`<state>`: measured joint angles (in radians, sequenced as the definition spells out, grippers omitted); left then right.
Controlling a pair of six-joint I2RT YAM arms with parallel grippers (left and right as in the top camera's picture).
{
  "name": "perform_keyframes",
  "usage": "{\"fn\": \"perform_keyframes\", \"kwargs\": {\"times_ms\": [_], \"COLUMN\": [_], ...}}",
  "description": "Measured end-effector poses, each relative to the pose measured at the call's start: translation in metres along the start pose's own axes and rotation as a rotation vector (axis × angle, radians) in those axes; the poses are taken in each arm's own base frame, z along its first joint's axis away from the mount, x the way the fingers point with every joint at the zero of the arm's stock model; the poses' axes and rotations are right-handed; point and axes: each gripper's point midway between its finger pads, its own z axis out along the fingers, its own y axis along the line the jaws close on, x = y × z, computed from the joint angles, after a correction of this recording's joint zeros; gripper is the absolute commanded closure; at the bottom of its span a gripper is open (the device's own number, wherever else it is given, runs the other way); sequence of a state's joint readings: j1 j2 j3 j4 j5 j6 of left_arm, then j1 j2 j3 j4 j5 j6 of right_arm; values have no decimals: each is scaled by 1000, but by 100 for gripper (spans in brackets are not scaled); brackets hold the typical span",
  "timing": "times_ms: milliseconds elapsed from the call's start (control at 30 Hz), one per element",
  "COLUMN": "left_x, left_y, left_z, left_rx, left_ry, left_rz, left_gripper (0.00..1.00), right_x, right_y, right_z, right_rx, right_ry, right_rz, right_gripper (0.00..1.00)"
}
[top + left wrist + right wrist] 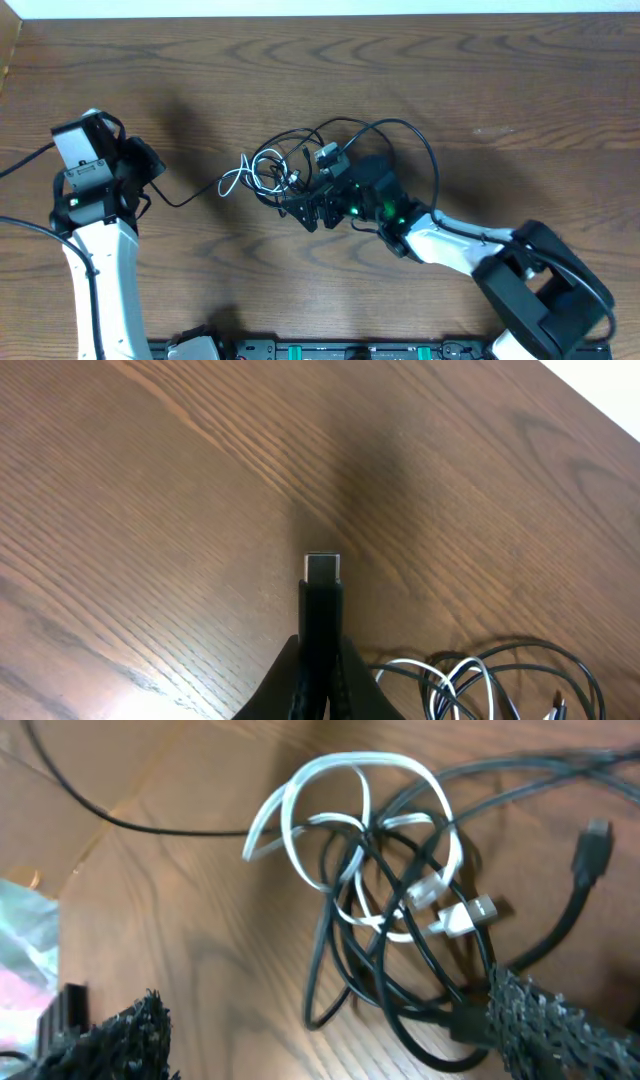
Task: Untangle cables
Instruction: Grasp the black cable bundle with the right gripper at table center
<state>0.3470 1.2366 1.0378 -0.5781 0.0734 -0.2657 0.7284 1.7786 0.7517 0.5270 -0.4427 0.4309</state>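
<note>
Wooden worktop (450,70), cables (285,170) mostly tangled (white cable (340,760) looped inside); left gripper (322,600) clamps one plug (322,568) clear of tangle, right gripper (330,1030) jaws apart over tangle

Lab: robot arms (100,260) at wooden table (320,70)
</note>
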Motion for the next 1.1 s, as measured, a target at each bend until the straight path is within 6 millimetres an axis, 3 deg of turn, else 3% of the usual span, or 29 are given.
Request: {"fn": "perform_keyframes", "kwargs": {"times_ms": [167,467,533,600,767,967,1100], "left_x": [1,1,1,1,2,7,7], "left_y": [0,0,0,0,0,2,2], "left_z": [1,2,2,2,2,1,1], "left_rx": [0,0,-1,-1,-1,-8,-9], "left_ry": [5,6,6,7,8,29,29], "left_rz": [2,2,2,2,2,1,1], "left_gripper": [92,93,93,93,93,93,93], "right_x": [20,14,18,20,23,21,-7], "right_y": [-15,-7,-9,-10,-14,-14,-21], "right_z": [17,47,54,58,60,55,29], "right_rx": [22,-5,-2,1,11,9,49], "right_ry": [35,38,56,66,81,92,64], "right_rz": [41,-21,-31,-32,-34,-24,1], "right_gripper": [1,2,11,30,96,99,99]}}
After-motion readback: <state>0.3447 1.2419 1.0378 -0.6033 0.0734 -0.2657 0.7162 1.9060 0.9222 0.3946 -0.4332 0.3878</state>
